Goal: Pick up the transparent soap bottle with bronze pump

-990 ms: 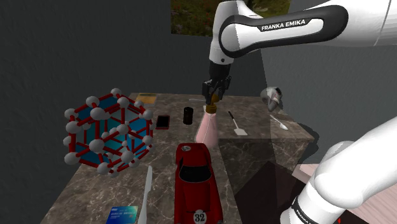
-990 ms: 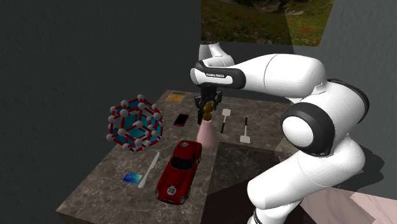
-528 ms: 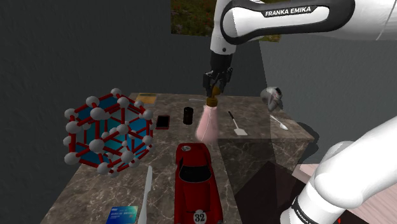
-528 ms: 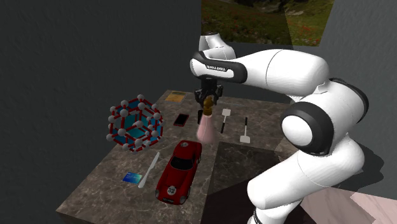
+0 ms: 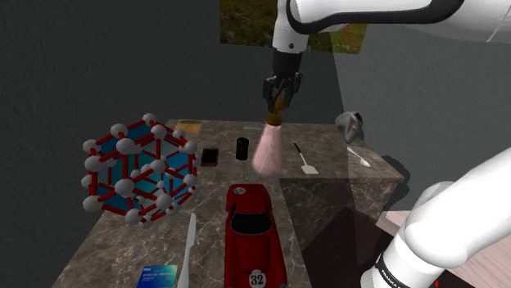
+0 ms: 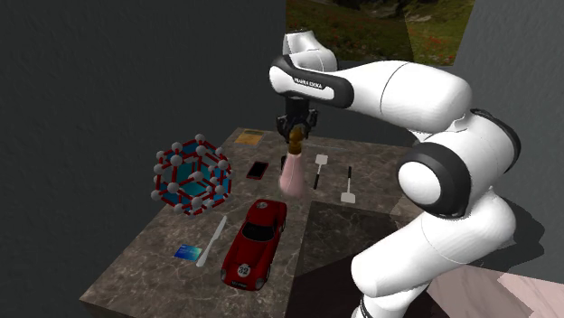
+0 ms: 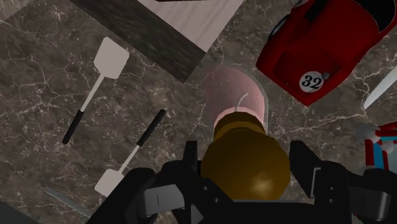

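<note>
Hanging from the fingers [image 7: 191, 167] by its bronze pump [image 7: 245, 159], the pink see-through soap bottle [image 5: 267, 151] is slightly tilted over the dark marble tabletop [image 5: 319, 188], and its base seems just off the surface. The black gripper [image 5: 277, 110] pinches the round pump head, one finger at each side of it. Near the bottle, at the shoulder view's left, stands a small black cylinder [image 5: 241, 148]. A red toy car [image 5: 254, 237] with the number 32 lies closer to that camera. Two white spatulas [image 7: 109, 58] lie on the bottle's other side. A ball-and-rod model [image 5: 139, 168] stands well apart, further left.
</note>
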